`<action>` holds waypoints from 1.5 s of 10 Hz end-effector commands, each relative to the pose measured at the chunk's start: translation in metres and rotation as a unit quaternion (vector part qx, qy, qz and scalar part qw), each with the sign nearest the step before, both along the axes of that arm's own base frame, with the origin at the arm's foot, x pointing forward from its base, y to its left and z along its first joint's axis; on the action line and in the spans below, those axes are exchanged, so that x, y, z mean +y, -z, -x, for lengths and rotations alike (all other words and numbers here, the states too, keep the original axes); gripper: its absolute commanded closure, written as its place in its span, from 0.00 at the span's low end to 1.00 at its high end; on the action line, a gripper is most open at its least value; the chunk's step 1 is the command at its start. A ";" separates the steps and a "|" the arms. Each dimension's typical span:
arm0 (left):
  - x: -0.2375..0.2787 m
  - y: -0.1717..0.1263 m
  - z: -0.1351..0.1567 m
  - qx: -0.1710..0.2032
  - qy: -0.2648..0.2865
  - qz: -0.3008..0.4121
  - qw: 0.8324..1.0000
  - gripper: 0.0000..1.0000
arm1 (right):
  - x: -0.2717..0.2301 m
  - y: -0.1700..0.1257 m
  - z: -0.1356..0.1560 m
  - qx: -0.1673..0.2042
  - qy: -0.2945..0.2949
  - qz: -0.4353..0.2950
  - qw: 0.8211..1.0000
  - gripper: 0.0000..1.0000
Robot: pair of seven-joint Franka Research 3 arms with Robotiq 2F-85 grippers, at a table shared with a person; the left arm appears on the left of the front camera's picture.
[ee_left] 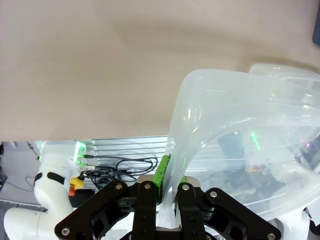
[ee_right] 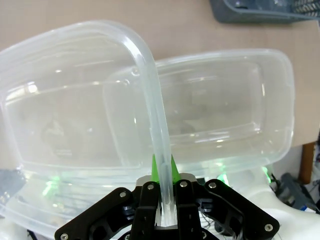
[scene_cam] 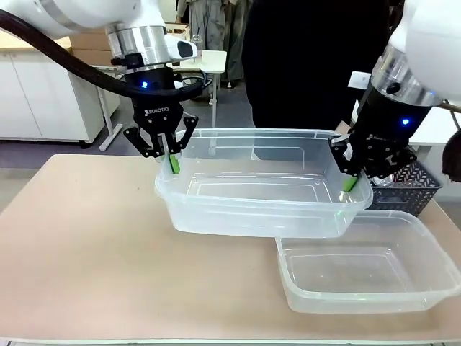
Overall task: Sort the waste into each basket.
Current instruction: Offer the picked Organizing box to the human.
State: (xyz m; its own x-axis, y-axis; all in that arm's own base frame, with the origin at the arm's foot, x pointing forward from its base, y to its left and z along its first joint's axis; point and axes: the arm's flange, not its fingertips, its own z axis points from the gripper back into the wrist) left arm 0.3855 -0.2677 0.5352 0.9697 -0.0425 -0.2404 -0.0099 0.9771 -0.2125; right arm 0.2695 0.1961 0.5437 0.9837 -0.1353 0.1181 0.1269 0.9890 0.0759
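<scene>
My left gripper (scene_cam: 170,163) pinches the left rim of a clear tub (scene_cam: 259,189) while my right gripper (scene_cam: 351,182) pinches its right rim, the tub held between them above the table (scene_cam: 79,238). A second tub (scene_cam: 360,270) sits on the table just beneath its right end. A grey basket (scene_cam: 410,189) stands behind my right gripper

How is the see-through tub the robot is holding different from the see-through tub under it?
The held tub is up off the table, with the left gripper and right gripper each pinching an end of its rim; the lower tub rests flat on the table, untouched. The held tub looks deeper and overlaps the lower tub's far corner. Both are clear, rectangular and empty.
</scene>
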 end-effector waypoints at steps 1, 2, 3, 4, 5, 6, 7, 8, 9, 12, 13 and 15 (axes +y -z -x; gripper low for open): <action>0.002 -0.006 0.002 -0.005 -0.007 0.009 1.000 0.95 | 0.003 -0.002 -0.002 0.005 -0.007 -0.001 1.000 0.96; 0.002 -0.006 0.002 -0.005 -0.007 0.009 1.000 0.95 | 0.003 -0.002 -0.002 0.005 -0.007 -0.001 1.000 0.96; 0.002 -0.006 0.002 -0.005 -0.007 0.009 1.000 0.95 | 0.003 -0.002 -0.002 0.005 -0.007 -0.001 1.000 0.96; 0.002 -0.006 0.002 -0.005 -0.007 0.009 1.000 0.95 | 0.003 -0.002 -0.002 0.005 -0.007 -0.001 1.000 0.96; 0.002 -0.006 0.002 -0.005 -0.007 0.009 1.000 0.95 | 0.003 -0.002 -0.002 0.005 -0.007 -0.001 1.000 0.96; 0.002 -0.006 0.002 -0.005 -0.007 0.009 1.000 0.95 | 0.003 -0.002 -0.002 0.005 -0.007 -0.001 1.000 0.96; 0.002 -0.006 0.002 -0.005 -0.007 0.009 1.000 0.95 | 0.003 -0.002 -0.002 0.005 -0.007 -0.001 1.000 0.96; 0.002 -0.006 0.002 -0.005 -0.007 0.009 1.000 0.95 | 0.003 -0.002 -0.002 0.005 -0.007 -0.001 1.000 0.96; 0.002 -0.006 0.002 -0.005 -0.007 0.009 1.000 0.95 | 0.003 -0.002 -0.002 0.005 -0.007 -0.001 1.000 0.96; 0.002 -0.006 0.002 -0.005 -0.007 0.009 1.000 0.95 | 0.003 -0.002 -0.002 0.005 -0.007 -0.001 1.000 0.96; 0.002 -0.006 0.002 -0.005 -0.007 0.009 1.000 0.95 | 0.003 -0.002 -0.002 0.005 -0.007 -0.001 1.000 0.96; 0.002 -0.006 0.002 -0.005 -0.007 0.009 1.000 0.95 | 0.003 -0.002 -0.002 0.005 -0.007 -0.001 1.000 0.96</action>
State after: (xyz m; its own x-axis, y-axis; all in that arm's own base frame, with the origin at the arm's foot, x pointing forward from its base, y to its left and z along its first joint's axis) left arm 0.3855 -0.2677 0.5352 0.9697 -0.0427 -0.2405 -0.0097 0.9771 -0.2124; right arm 0.2695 0.1961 0.5436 0.9838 -0.1353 0.1180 0.1269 0.9890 0.0756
